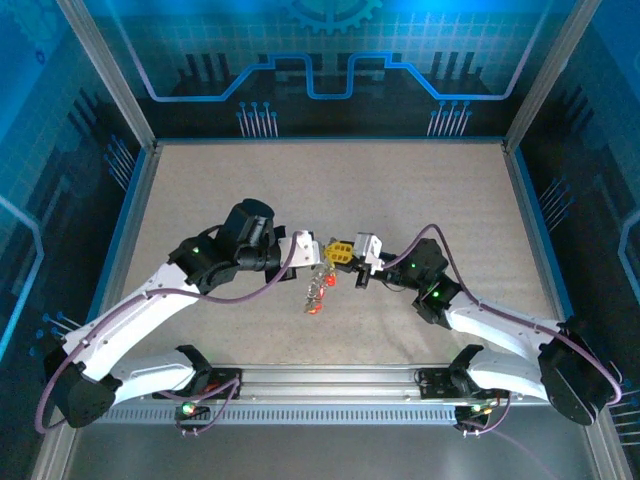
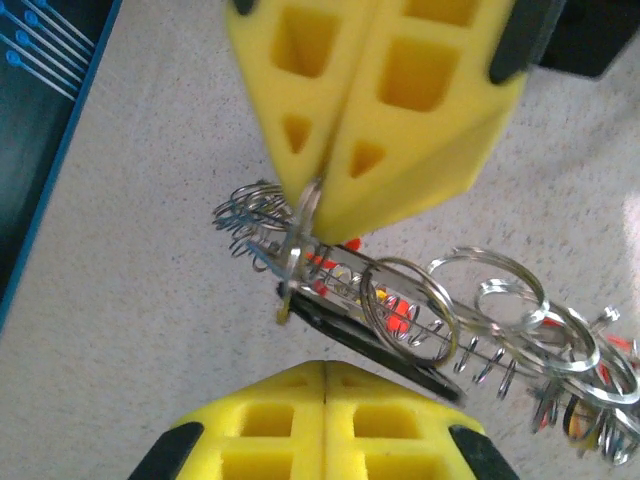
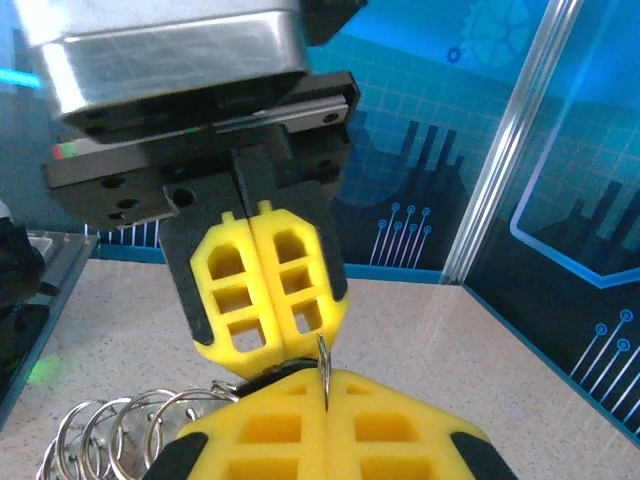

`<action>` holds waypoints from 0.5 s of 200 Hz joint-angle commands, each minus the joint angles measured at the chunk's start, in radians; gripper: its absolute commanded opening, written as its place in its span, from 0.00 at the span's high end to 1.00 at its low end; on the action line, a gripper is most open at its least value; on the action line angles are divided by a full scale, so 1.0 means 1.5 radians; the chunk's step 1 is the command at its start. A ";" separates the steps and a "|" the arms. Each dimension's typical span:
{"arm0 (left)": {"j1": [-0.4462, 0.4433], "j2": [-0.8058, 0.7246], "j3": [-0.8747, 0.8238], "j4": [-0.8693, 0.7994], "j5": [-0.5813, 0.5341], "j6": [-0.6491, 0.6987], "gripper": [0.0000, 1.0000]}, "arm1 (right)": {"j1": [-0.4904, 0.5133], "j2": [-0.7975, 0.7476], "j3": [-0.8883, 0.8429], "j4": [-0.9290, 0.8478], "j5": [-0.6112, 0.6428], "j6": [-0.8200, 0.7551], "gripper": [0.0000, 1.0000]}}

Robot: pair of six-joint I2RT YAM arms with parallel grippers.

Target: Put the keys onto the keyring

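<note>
- The right end effector point(image 3: 325, 400) is clamped shut on the keyring point(image 3: 323, 366). The thin wire edge pokes straight out of the seam between its yellow pads.
- The left end effector point(image 3: 267, 330) sits nose to nose with it, right at the keyring, with its pads pressed together too. It's hard to say if it's pinching anything. There's a dark sliver at its tips, and that's all that can be made out.
- Below the keyring hangs a whole tangle of smaller rings point(image 2: 490, 290), a spring-like coil point(image 2: 480, 365), red tags point(image 2: 395, 315) and the keys point(image 1: 317, 292), dangling over the desk point(image 1: 200, 190).
- Progress-wise, it looks like a fair few keys are already strung on.
- Whether another key is waiting to go on, the pictures don't settle.
- Best guess is mid-threading: both end effectors are working at the ring's split, and the job isn't wrapped up.
</note>
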 commanded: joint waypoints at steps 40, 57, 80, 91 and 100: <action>0.009 -0.035 -0.050 0.114 0.012 -0.014 0.70 | -0.006 0.008 0.005 0.068 -0.021 0.034 1.00; 0.016 -0.056 -0.068 0.135 0.030 -0.011 0.65 | -0.007 0.005 0.009 0.053 -0.023 0.029 1.00; 0.017 -0.060 -0.060 0.118 0.033 0.001 0.75 | -0.006 0.010 0.009 0.056 -0.029 0.028 1.00; 0.017 -0.061 -0.059 0.113 0.033 0.003 0.76 | -0.006 0.015 0.010 0.060 -0.033 0.027 1.00; 0.017 -0.061 -0.061 0.116 0.036 0.006 0.76 | -0.006 0.016 0.012 0.057 -0.032 0.028 1.00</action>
